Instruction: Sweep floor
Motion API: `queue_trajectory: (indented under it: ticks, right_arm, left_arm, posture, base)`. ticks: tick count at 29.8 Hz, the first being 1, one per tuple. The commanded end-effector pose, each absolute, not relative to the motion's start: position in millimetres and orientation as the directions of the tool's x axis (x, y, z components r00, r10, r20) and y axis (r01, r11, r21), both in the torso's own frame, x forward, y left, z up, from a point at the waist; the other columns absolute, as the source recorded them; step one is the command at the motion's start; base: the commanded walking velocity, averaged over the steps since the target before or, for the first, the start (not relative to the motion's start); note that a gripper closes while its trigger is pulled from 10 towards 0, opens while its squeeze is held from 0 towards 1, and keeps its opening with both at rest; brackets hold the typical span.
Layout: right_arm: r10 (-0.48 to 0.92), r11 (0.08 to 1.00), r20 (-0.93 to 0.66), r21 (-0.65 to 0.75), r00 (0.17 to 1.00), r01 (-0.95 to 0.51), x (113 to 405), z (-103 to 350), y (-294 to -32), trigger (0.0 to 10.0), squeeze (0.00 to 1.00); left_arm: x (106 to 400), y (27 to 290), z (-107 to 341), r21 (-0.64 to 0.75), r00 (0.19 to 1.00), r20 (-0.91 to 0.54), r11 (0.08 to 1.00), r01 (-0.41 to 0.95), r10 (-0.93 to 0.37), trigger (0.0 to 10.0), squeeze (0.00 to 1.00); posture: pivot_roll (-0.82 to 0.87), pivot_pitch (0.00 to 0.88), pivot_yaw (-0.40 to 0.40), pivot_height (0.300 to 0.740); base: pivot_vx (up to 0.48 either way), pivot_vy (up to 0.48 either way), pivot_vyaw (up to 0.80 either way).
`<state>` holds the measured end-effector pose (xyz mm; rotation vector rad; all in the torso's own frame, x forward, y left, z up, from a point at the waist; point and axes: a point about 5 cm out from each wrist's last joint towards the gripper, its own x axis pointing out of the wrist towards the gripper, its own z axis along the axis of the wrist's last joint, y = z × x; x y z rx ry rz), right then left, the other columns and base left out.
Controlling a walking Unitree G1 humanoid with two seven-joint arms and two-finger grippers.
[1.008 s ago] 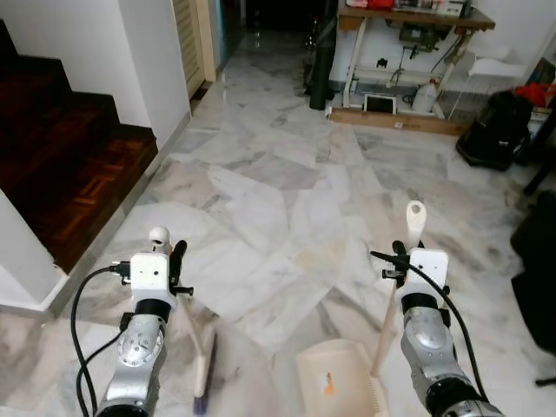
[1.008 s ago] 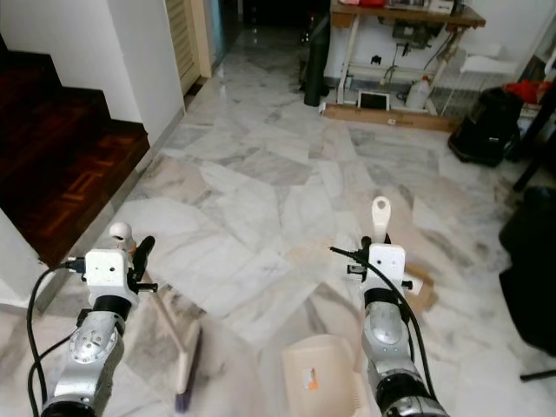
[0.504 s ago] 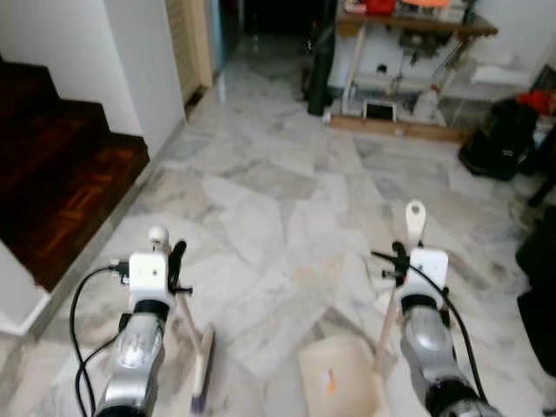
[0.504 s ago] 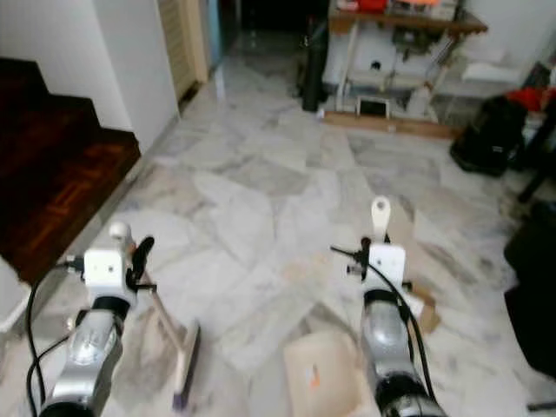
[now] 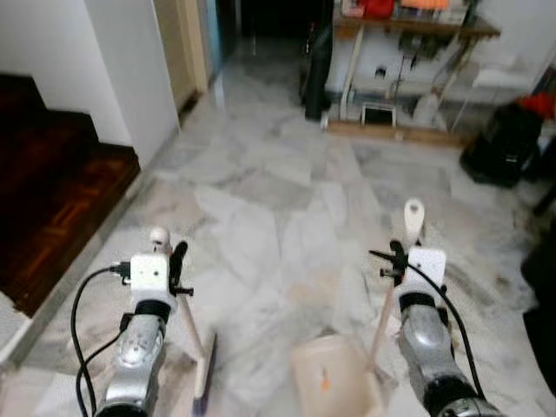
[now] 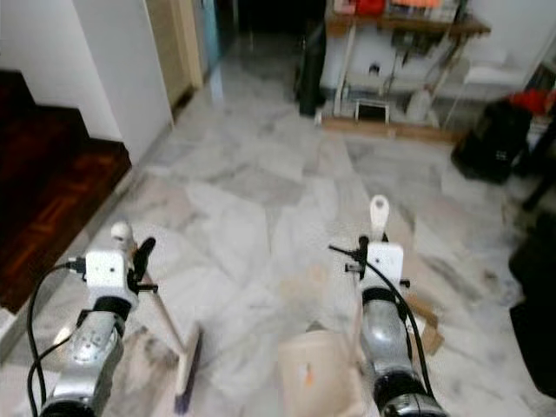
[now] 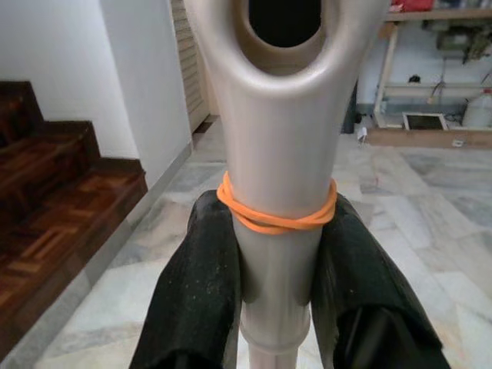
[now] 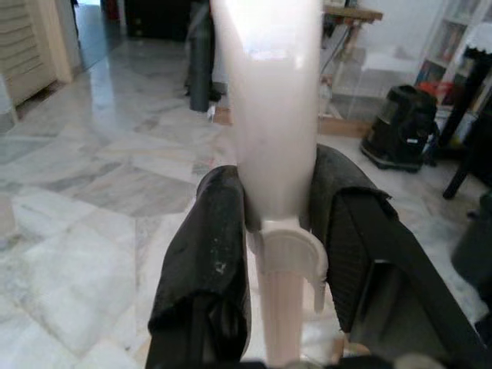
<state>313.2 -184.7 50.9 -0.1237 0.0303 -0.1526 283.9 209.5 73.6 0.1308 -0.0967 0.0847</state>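
My left gripper point(image 5: 169, 258) is shut on the cream broom handle point(image 7: 278, 192), which has an orange rubber band around it. The handle slants down to the broom head point(image 5: 203, 375) with dark bristles on the marble floor point(image 5: 278, 200) in front of me. My right gripper point(image 5: 401, 254) is shut on the upright cream dustpan handle point(image 8: 278, 146). The cream dustpan point(image 5: 332, 382) rests on the floor beside that arm, with a small orange scrap point(image 5: 325, 379) inside it.
Dark wooden stairs point(image 5: 52, 200) and a white wall corner point(image 5: 130, 78) stand on the left. A workbench point(image 5: 408, 52) with clutter beneath it lines the far wall. A black vacuum point(image 5: 504, 130) and dark objects sit at the right. A brown flat piece point(image 6: 421, 317) lies near the dustpan.
The whole view has shifted as the camera moved forward; the stairs slid toward the left edge. Both grippers keep their hold on the handles.
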Motion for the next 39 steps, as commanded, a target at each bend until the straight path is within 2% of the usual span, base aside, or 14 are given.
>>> queue_trajectory:
  ticks: [1,33,39]
  right_arm:
    - [-0.189,0.975,0.010,-0.119,0.982,0.189,315.5,58.1,-196.0,10.0,0.00]
    - [-0.208,0.971,0.018,-0.115,0.978,0.208,313.9,58.4,-199.2,10.0,0.00]
    - [-0.211,0.970,0.031,-0.120,0.977,0.213,312.1,58.6,-199.8,10.0,0.00]
  left_arm:
    - [290.1,204.3,85.0,0.149,0.987,0.155,0.986,-0.074,0.051,10.0,0.00]
    - [292.4,208.2,89.6,0.151,0.983,0.172,0.985,-0.088,0.061,10.0,0.00]
    - [292.4,207.2,91.8,0.135,0.981,0.185,0.988,-0.080,0.054,10.0,0.00]
  posture:
    - [0.06,0.000,-0.026,0.740]
    - [0.05,0.000,-0.015,0.740]
    - [0.05,0.000,-0.013,0.740]
  base:
    - [0.352,0.000,-0.80]
    - [0.347,0.000,-0.78]
    - [0.041,0.000,0.00]
